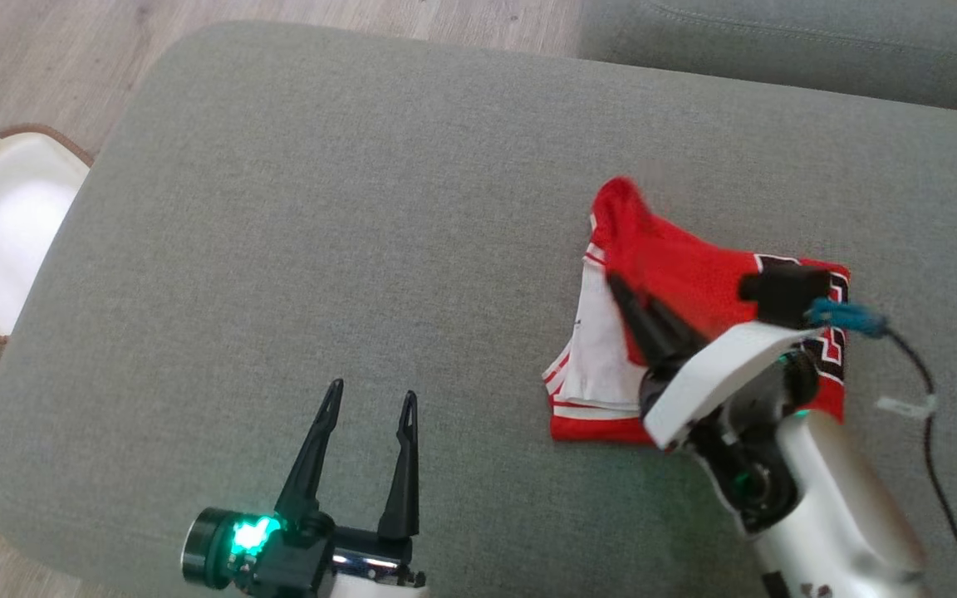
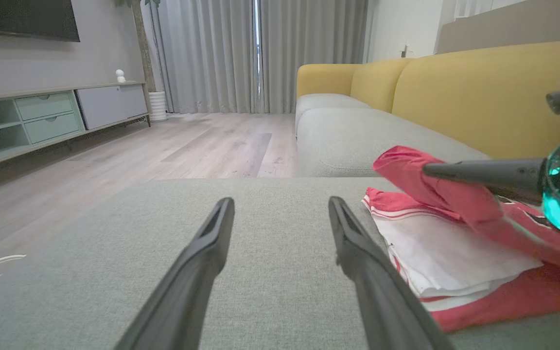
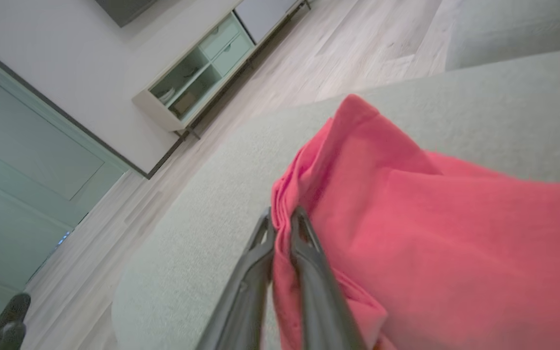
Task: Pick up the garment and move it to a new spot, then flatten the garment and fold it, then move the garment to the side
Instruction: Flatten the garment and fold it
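The right end effector [image 1: 614, 282] [image 3: 282, 216], its fingers pressed together on a gathered fold of red cloth, holds one corner of the garment [image 1: 694, 274] [image 2: 455, 243] raised off the grey upholstered seat [image 1: 362, 208]. The rest of the piece lies right of centre, white lining and striped hem showing at its left. The left end effector [image 1: 372, 392] [image 2: 281, 201] hovers spread and empty over bare seat near the robot, left of the garment and apart from it. The folding step appears to be in hand, with the move already under way. The rest of the move likely calls for carrying the pinched corner across the flat layers and laying it down without dragging them, the free arm available to pin the hem. Open seat runs wide to the left and far side. A dark cable [image 1: 927, 415] trails just right of the garment, and a white basket [image 1: 5, 224] stands on the floor [image 1: 46, 50] off the seat's rounded left edge.
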